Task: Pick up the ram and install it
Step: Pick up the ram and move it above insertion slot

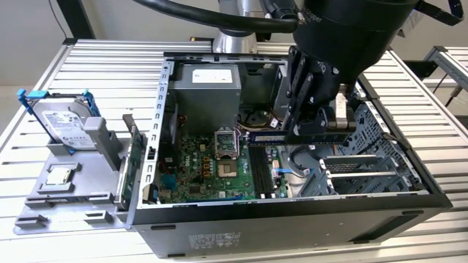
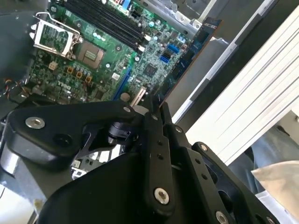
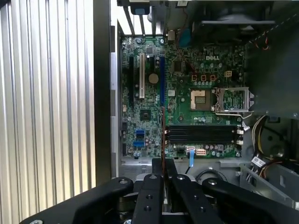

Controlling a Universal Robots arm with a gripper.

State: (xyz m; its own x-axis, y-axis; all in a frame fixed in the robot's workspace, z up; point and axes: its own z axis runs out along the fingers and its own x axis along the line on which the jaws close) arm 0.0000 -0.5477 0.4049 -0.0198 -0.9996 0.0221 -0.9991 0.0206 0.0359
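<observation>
My gripper [image 1: 319, 131] is shut on the ram [image 1: 281, 136], a long dark bluish stick with black chips. It hangs level inside the open computer case [image 1: 292, 205], above the motherboard [image 1: 212, 170]. The black memory slots [image 1: 262, 171] lie below it and a little toward the case's front. In the first wrist view the ram [image 3: 162, 133] shows edge-on, sticking out from the gripper [image 3: 162, 163], crosswise to the slots [image 3: 201, 134] and off their end. In the second wrist view the ram [image 2: 189, 53] reaches out from the gripper [image 2: 157, 109] beside the board, with the slots [image 2: 112, 21] further off.
The case holds a grey power supply [image 1: 208, 90], an open processor socket [image 1: 227, 143] and a metal drive cage [image 1: 365, 164]. On the exterior view's left, a grey tray [image 1: 80, 194] carries a silver hard drive with blue bracket [image 1: 66, 123] and a small square chip [image 1: 58, 175].
</observation>
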